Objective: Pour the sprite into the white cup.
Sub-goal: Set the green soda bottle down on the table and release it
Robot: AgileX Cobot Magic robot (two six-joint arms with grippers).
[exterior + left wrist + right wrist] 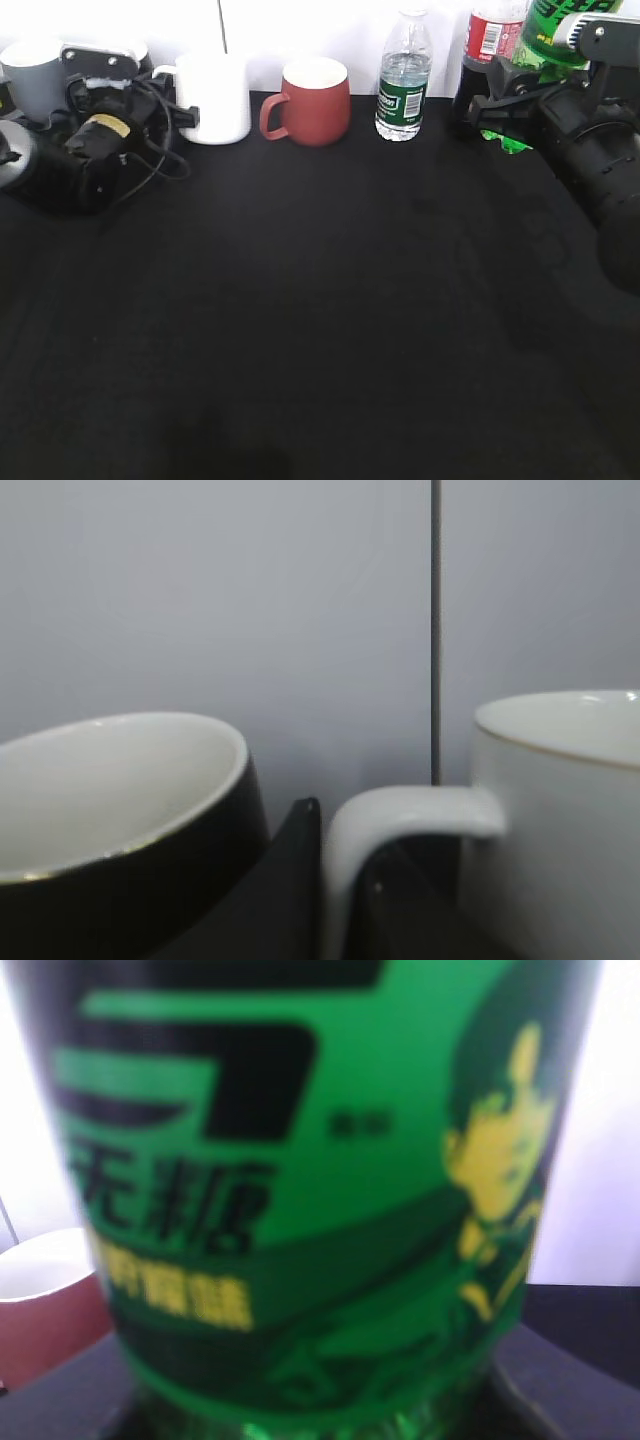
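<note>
Right end effector (505, 105) at the far right of the black worktop (320, 330), apparently around the sprite (545, 35); label fills the right wrist view, gripper closed on the bottle. Left end effector (185, 115) beside the white cup's (215, 98) handle, fingers shut. Could tip the sprite against the cola bottle (490, 40) just beside it if lifted loosely. Could spill over the red-brown mug (312, 100) and water bottle (403, 85), 2 of the 3 items between bottle and cup.
</note>
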